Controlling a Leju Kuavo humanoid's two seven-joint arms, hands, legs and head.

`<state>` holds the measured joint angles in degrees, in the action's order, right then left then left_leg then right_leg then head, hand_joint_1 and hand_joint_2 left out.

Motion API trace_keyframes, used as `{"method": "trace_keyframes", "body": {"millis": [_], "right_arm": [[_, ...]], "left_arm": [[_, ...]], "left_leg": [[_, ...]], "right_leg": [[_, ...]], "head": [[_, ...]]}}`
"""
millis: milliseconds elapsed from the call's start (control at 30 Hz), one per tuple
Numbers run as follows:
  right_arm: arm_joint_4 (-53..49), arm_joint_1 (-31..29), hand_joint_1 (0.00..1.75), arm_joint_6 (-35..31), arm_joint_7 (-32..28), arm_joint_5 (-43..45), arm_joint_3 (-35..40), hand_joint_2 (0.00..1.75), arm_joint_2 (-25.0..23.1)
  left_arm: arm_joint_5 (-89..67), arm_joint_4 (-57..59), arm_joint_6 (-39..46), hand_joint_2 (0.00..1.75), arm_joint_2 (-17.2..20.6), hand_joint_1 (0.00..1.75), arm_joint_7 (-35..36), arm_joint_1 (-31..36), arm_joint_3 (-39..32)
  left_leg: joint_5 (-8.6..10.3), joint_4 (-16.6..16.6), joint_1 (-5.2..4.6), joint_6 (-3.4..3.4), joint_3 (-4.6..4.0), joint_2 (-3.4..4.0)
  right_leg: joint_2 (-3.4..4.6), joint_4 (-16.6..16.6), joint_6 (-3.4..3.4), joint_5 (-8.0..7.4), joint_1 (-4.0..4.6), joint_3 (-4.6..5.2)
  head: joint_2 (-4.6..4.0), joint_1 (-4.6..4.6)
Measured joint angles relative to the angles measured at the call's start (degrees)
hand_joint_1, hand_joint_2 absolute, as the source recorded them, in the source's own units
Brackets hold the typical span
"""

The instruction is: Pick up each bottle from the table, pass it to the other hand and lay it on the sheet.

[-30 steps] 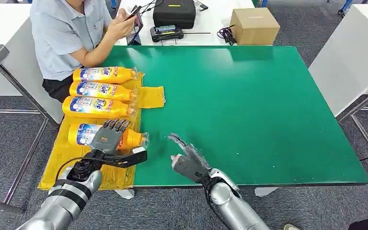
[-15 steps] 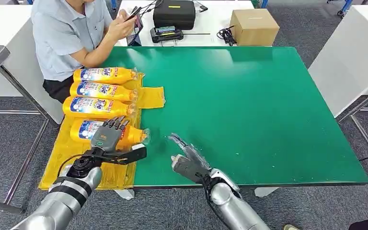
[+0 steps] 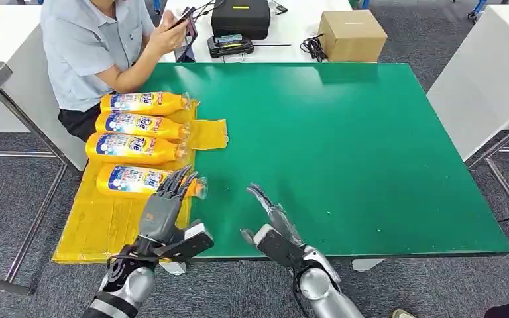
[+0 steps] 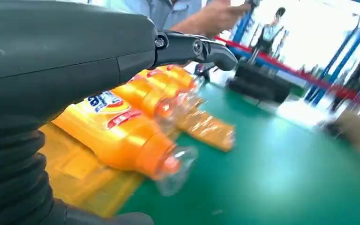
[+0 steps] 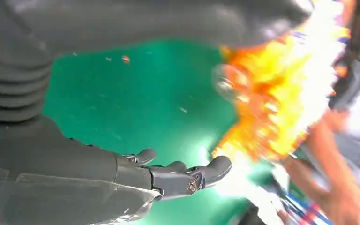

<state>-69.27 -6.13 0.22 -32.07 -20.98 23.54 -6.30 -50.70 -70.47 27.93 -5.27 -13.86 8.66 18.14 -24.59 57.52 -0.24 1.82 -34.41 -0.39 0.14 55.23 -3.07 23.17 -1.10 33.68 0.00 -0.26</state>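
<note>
Several orange bottles with clear caps lie side by side on the yellow sheet [image 3: 103, 225] at the green table's left edge. The nearest bottle [image 3: 147, 181] [image 4: 122, 136] lies free on the sheet, cap pointing right. My left hand [image 3: 166, 215] is open and lifted just on the near side of that bottle, fingers stretched toward it, holding nothing. My right hand [image 3: 273, 228] is open above the table's front edge, to the right of the sheet, and holds nothing. The bottles [image 5: 267, 98] appear as an orange blur in the right wrist view.
A person [image 3: 99, 46] sits at the table's far left corner looking at a phone, close to the farthest bottle [image 3: 144, 103]. A black case [image 3: 240, 18] and a cardboard box [image 3: 352, 35] stand on the white table behind. The green table [image 3: 358, 146] stretches right.
My left hand has let go of the nearest bottle and drawn back toward me, fingers now straightened. My right hand has pulled back slightly toward the front edge.
</note>
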Motion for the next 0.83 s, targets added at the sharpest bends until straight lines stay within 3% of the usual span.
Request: {"method": "trace_keyframes", "body": {"millis": [167, 200, 400, 633, 667, 833], "right_arm": [[-10.5, 5.8, 0.00, 0.1, -2.5, 4.5, -2.2, 1.75, -1.3], [-12.0, 6.7, 0.00, 0.1, -2.6, 5.1, -2.6, 0.00, -1.6], [-19.9, 12.7, 0.00, -3.9, -1.2, 9.8, -8.4, 0.00, -4.8], [-23.0, 16.6, 0.00, -12.9, 9.2, 9.6, -16.0, 0.00, -8.7], [-23.1, 16.8, 0.00, -14.8, 9.6, 8.8, -16.5, 0.00, -8.9], [-24.5, 18.5, 0.00, -20.9, 6.9, 6.2, -16.3, 0.00, -9.0]], "left_arm": [[3.5, -6.4, 0.9, 1.75, -1.5, 0.00, -1.7, -4.5, -2.5], [4.1, -7.2, 0.9, 1.75, -1.8, 0.00, -1.9, -5.3, -3.0], [7.3, -13.1, 0.6, 1.75, -4.5, 0.00, -3.9, -10.8, -5.9], [22.4, -18.8, -3.8, 1.75, -7.7, 0.00, -6.4, -16.2, -8.3], [24.5, -19.4, -4.0, 0.00, -7.9, 0.00, -7.1, -16.7, -8.3], [30.1, -21.0, -1.4, 0.00, -8.2, 0.00, -9.2, -18.7, -6.5]], "left_leg": [[0.00, 0.0, 0.01, -0.01, 0.00, 0.00], [0.00, 0.0, 0.01, -0.01, 0.00, 0.01], [-0.03, 0.0, 0.00, -0.01, -0.01, -0.01], [-0.04, 0.0, -0.01, -0.01, -0.01, -0.02], [-0.04, 0.0, -0.01, -0.01, -0.01, 0.00], [-0.04, 0.0, 0.00, -0.02, 0.00, 0.02]], "right_leg": [[0.00, 0.0, 0.01, 0.01, 0.01, 0.00], [0.00, 0.0, 0.01, 0.01, 0.01, 0.01], [0.00, 0.0, 0.02, 0.02, -0.01, 0.00], [-0.01, 0.0, 0.01, 0.02, -0.02, 0.00], [0.00, 0.0, 0.01, 0.02, -0.01, 0.01], [0.00, 0.0, 0.01, 0.02, 0.00, 0.00]], "head": [[0.00, -0.02], [0.00, -0.02], [0.00, -0.02], [0.00, -0.02], [0.00, -0.02], [0.00, -0.02]]}}
